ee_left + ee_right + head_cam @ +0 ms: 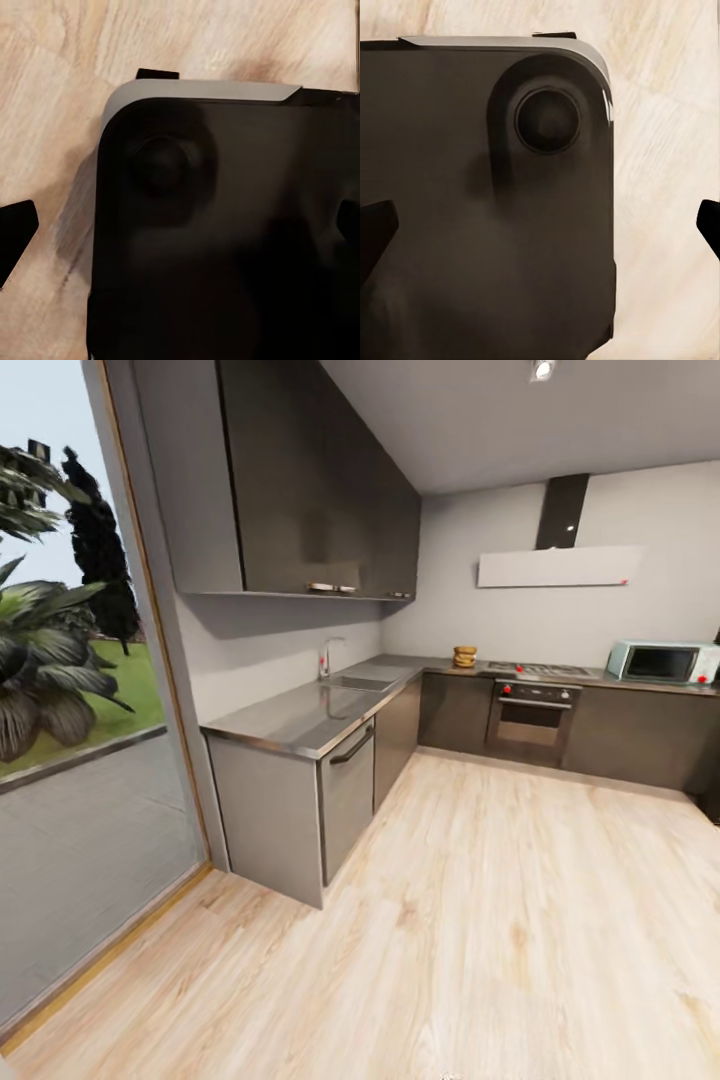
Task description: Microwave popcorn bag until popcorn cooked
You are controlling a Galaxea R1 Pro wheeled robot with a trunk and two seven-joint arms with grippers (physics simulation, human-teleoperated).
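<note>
Head view: the small tan-brown paper popcorn bag (465, 656) is seen on the glossy grey steel countertop (300, 718), well apart from the mint-blue microwave (663, 661). Both pincers' fingertips appear spread above the black base. Approach should be steered squarely toward the bag.

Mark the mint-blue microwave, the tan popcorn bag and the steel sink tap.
Pale mint-blue boxy microwave (661, 661), head view, dark glass door.
Small tan-brown popcorn bag (465, 657), head view, ridged side.
Steel sink tap (325, 658), head view, upright stem.
</note>
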